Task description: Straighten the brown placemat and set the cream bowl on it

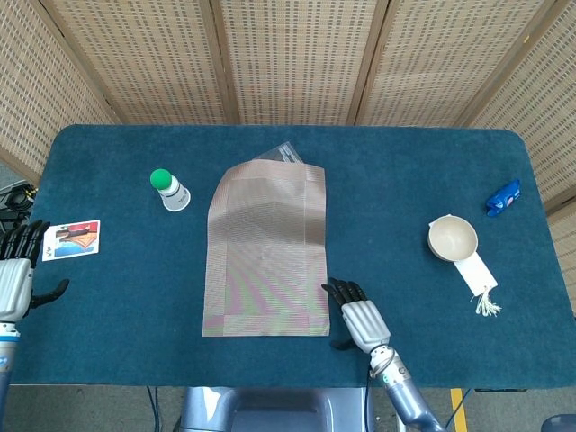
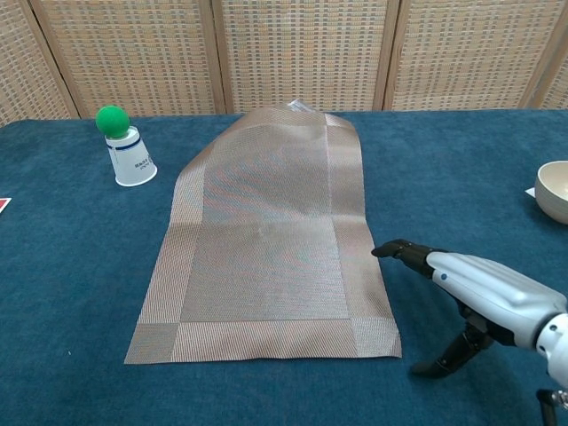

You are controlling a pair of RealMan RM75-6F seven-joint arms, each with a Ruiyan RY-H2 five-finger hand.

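The brown placemat (image 1: 265, 252) (image 2: 271, 244) lies lengthwise in the middle of the table, its far end humped over a clear packet. The cream bowl (image 1: 452, 238) (image 2: 556, 189) stands at the right, off the mat. My right hand (image 1: 356, 315) (image 2: 470, 284) hovers just off the mat's near right corner, fingers stretched toward the mat edge, thumb down, holding nothing. My left hand (image 1: 15, 270) stays at the table's left edge, fingers apart and empty.
A white cup with a green ball on top (image 1: 169, 190) (image 2: 124, 146) stands left of the mat. A picture card (image 1: 72, 239) lies at the far left. A tag with a tassel (image 1: 477, 274) lies by the bowl, and a blue packet (image 1: 503, 197) at the right edge.
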